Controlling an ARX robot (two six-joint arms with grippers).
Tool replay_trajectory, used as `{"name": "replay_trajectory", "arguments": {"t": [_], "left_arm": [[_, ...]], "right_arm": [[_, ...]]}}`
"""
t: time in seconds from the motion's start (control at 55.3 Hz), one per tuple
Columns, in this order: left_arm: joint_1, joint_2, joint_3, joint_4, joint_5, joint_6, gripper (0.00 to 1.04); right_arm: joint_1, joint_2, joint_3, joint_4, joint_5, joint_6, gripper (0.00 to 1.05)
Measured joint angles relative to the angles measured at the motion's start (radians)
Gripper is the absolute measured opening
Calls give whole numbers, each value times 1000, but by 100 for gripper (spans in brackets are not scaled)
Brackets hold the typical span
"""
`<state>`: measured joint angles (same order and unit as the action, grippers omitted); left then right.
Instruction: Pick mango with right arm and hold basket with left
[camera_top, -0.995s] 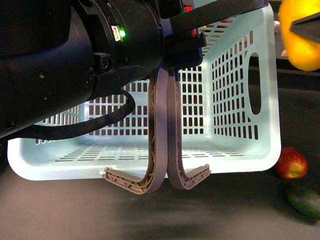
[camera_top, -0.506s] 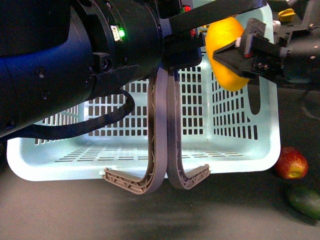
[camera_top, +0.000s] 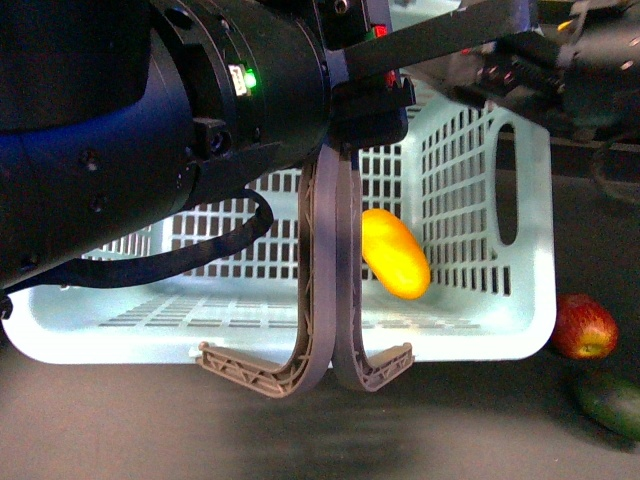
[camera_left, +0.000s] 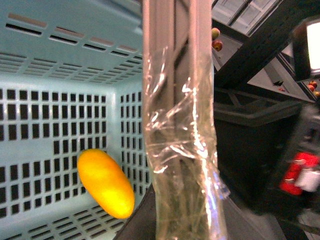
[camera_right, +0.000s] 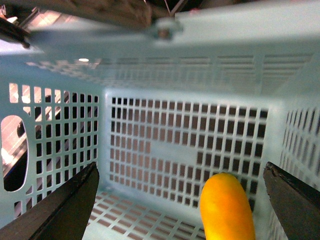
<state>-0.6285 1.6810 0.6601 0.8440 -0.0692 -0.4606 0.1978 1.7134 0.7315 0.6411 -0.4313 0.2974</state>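
Note:
The yellow-orange mango (camera_top: 395, 253) is low inside the pale turquoise basket (camera_top: 530, 300), tilted, close to the slotted back wall; nothing holds it. It also shows in the left wrist view as the mango (camera_left: 105, 183) and in the right wrist view as the mango (camera_right: 226, 210). My left gripper (camera_left: 182, 222) is shut on the basket's two grey-brown handles (camera_top: 322, 290), which are wrapped in clear film where it holds them. My right gripper (camera_right: 180, 200) hangs open above the basket (camera_right: 190, 90), with its dark fingers (camera_right: 65, 205) wide apart on either side of the mango below. From the front it is blurred at the upper right, the right gripper (camera_top: 505, 70).
The bulky black left arm (camera_top: 120, 150) and its cable fill the upper left of the front view. A red apple (camera_top: 582, 326) and a dark green fruit (camera_top: 610, 400) lie on the dark table to the right of the basket.
The right gripper carried the mango leftwards over the basket and let it go. The mango has dropped down inside and the gripper now stands open above.

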Motion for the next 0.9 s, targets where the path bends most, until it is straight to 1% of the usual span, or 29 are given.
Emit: {"name": "replay_trajectory", "arguments": {"t": [0.09, 0.235, 0.362, 0.488, 0.543, 0.597, 0.669, 0.904], "left_arm": [[0, 0, 0, 0, -6, -2, 8], [1, 0, 0, 0, -8, 6, 8], [0, 0, 0, 0, -3, 4, 7], [-1, 0, 0, 0, -2, 5, 7], [-1, 0, 0, 0, -3, 5, 7], [-1, 0, 0, 0, -2, 4, 7], [-1, 0, 0, 0, -3, 4, 7], [-1, 0, 0, 0, -5, 6, 7]], "right_arm": [[-37, -92, -40, -8, 18, 0, 97], [-115, -253, -118, -64, 52, -8, 97], [-198, -438, -218, -150, 77, -37, 97], [-270, -600, -303, -217, 129, -89, 97], [-299, -668, -343, -233, 163, -113, 97], [-332, -765, -410, -217, 262, -171, 97], [-344, -854, -458, -246, 346, -199, 97], [-346, -904, -483, -259, 356, -225, 97]]}}
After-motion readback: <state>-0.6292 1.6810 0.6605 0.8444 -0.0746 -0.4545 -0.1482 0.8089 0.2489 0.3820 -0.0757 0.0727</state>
